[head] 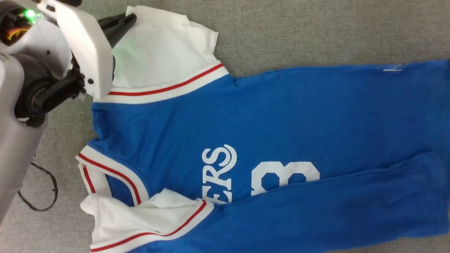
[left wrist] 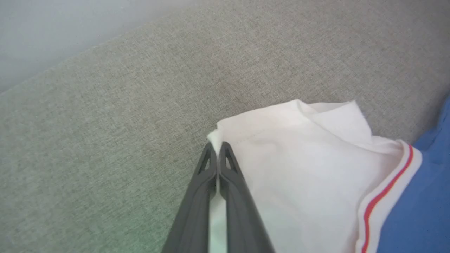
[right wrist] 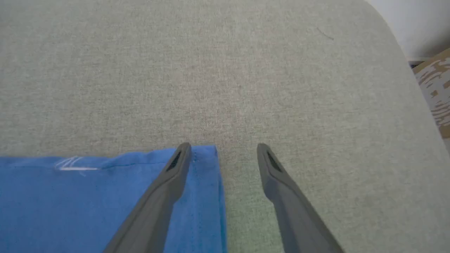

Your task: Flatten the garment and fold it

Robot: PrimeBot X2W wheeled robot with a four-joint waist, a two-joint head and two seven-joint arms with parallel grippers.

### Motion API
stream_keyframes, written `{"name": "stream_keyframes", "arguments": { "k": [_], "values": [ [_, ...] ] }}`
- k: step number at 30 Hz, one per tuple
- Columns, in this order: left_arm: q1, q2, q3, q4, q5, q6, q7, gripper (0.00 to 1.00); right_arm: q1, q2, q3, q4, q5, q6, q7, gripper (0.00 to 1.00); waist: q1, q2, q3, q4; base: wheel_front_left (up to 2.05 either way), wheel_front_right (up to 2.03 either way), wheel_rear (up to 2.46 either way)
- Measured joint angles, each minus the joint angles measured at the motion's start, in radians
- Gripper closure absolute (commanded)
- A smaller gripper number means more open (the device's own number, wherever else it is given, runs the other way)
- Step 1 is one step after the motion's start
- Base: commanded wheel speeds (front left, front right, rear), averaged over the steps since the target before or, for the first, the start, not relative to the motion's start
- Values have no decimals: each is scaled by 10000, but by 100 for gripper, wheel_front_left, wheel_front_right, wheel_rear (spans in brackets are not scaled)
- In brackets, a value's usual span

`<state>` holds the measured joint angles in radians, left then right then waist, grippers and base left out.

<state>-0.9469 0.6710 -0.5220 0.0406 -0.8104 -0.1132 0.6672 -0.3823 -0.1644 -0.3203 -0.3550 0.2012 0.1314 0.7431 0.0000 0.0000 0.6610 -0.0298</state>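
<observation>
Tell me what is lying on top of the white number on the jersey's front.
A folded-over flap of the garment lies across the number, hiding part of it. A folded white sleeve overlaps the lettering beside it. The covered characters cannot be read.

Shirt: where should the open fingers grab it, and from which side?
The blue hem corner, coming in from beyond the hem. It lies flat with free edges, right between the right gripper's open fingers, opposite the sleeve the left gripper pinches.
</observation>
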Motion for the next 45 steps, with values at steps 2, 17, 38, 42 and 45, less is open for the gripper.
{"name": "stream_keyframes", "arguments": {
  "k": [2,17,38,42,45],
  "values": [
    [0,-4,-10,-29,0,12,4,100,-22,77,-67,288,215,0,585,0,0,0,62,35,0,0,0],
    [39,-6,167,-245,-75,117,-502,100,-335,309,-140,454,608,2,1611,100,0,0,166,173,0,0,0],
    [5317,1438,1906,-3985,-901,765,-4050,100,2196,351,-566,-132,1996,2,-178,100,-2,0,-1698,468,0,0,0],
    [6952,1743,2100,-4535,-1298,1135,-4226,100,2909,527,-757,-353,2251,2,-234,100,-2,0,-2116,573,0,0,0],
    [8104,1887,2178,-4765,-1536,1342,-4334,100,3413,637,-899,-485,2431,2,-222,100,-3,0,-2375,657,0,0,0]
  ]
}}
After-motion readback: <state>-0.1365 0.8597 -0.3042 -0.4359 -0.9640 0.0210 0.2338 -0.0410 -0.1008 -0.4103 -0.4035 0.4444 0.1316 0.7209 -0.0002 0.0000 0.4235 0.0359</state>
